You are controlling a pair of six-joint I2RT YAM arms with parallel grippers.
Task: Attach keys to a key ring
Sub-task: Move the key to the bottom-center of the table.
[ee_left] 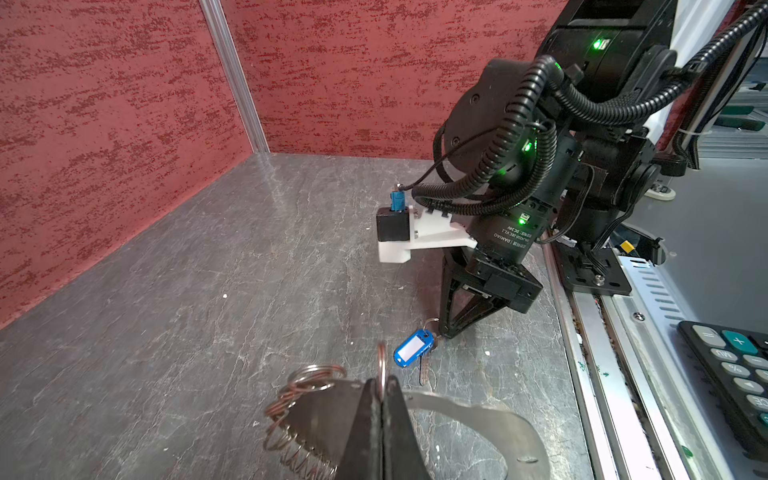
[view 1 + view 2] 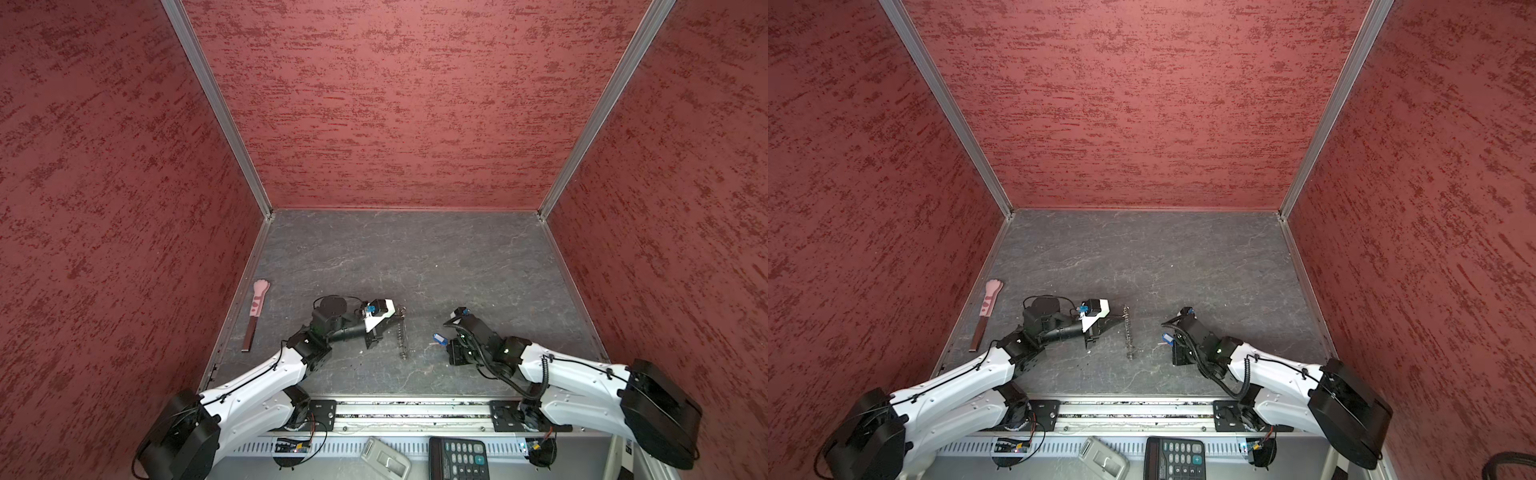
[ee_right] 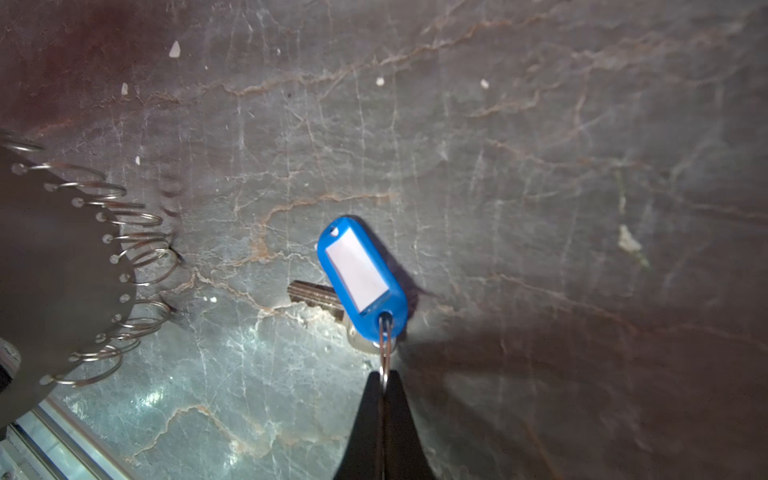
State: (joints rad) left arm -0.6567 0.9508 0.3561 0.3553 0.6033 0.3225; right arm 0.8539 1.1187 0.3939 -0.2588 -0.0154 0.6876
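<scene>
The key ring (image 1: 478,419) is a thin dark hoop edged with a row of silver links (image 1: 291,415). It hangs on edge above the table in both top views (image 2: 402,332) (image 2: 1128,332). My left gripper (image 1: 381,399) is shut on one upright link of it (image 2: 395,318). The keys are a blue tag (image 3: 359,270) with a pale label, and a metal key (image 3: 311,297) lies under it. My right gripper (image 3: 384,380) is shut on the tag's small silver ring, to the right of the key ring (image 2: 445,345) (image 2: 1173,345) (image 1: 444,332).
A pink paw-tipped stick (image 2: 257,311) lies along the left wall. Red walls close in three sides. A metal rail (image 2: 415,411) runs along the front edge, with a calculator (image 2: 457,457) and a grey device (image 2: 384,457) below it.
</scene>
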